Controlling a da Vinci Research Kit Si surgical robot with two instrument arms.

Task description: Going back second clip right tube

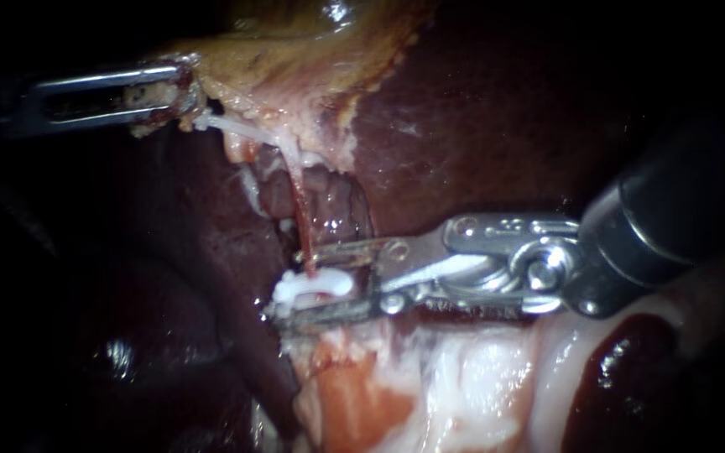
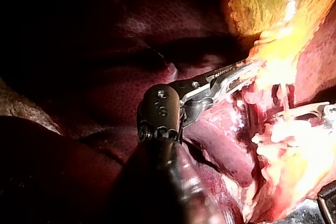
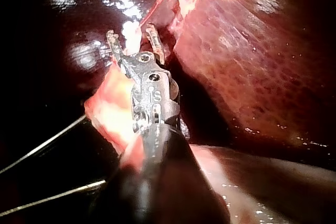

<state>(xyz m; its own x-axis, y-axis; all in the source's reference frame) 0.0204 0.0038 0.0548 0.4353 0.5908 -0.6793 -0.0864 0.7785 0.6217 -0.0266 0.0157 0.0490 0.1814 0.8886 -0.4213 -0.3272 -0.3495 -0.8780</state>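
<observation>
Closest to me, my right instrument (image 1: 294, 283) is reaching in from the right of the tube (image 1: 299, 210). Left of the tube, my left instrument (image 1: 174, 96) is clamping the gallbladder (image 1: 295, 67). At the tube's lower end, a white clip (image 1: 316, 288) is sitting between my right instrument's parted jaws.

A surgical bench setup — wet, dark liver (image 1: 497, 109) and yellowish gallbladder (image 1: 295, 59) lit close up — the slender steel right instrument (image 1: 289, 287), a white clip (image 1: 316, 287) between its jaws.
</observation>
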